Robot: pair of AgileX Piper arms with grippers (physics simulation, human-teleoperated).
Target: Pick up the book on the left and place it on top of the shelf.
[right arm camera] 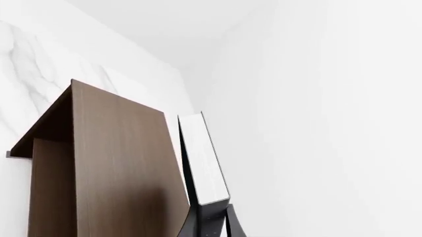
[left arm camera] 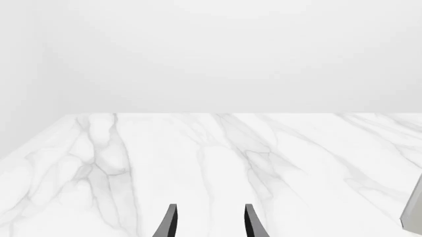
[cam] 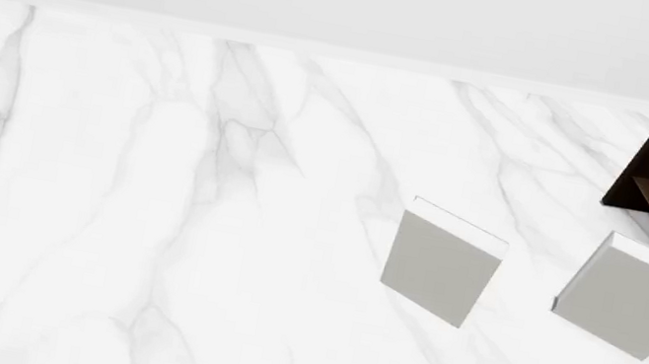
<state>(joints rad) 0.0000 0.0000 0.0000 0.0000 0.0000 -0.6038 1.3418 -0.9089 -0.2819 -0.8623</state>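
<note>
i have the upright rectangular book (right arm camera: 203, 158) with its dark charcoal cover and white page edges pinched between the right gripper (right arm camera: 212, 223) fingers, standing up from the fingertips and beyond them. just beside it, on its cover side, is the flat top of the dark brown wooden shelf (right arm camera: 118, 163); whether the book touches that top i cannot tell from my right wrist view. so the pick looks done and the carry nearly so; what i judge is left is to settle the book onto the top and let go.

the left gripper (left arm camera: 209, 223) is idle, fingers spread apart with only white marbled table (left arm camera: 197, 168) ahead of them. in the front view two light grey-white books (cam: 445, 261) stand on the table, well apart from the left fingers and nearer the shelf, untouched.
</note>
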